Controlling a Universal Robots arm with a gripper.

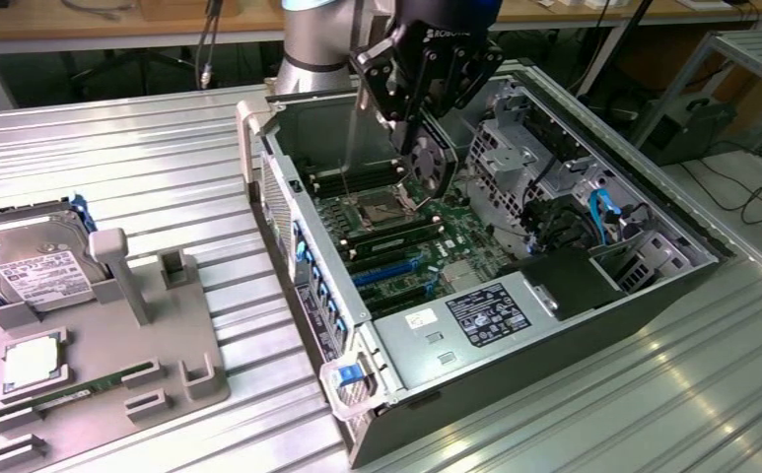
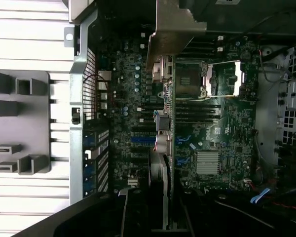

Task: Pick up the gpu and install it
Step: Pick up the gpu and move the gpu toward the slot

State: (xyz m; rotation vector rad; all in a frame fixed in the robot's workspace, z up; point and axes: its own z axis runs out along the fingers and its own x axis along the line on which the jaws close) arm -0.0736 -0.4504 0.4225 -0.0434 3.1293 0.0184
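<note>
The gripper [image 1: 418, 113] grasps the gpu [image 1: 431, 166], held upright over the motherboard [image 1: 400, 225]. In the exterior view the blue slots [image 1: 383, 272] lie at seven o'clock. A clean seat likely needs its edge parallel to them.

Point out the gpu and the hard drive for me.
gpu [image 1: 428, 164]: exterior view, on its round fan.
hard drive [image 1: 41, 268]: exterior view, on its white label.
</note>
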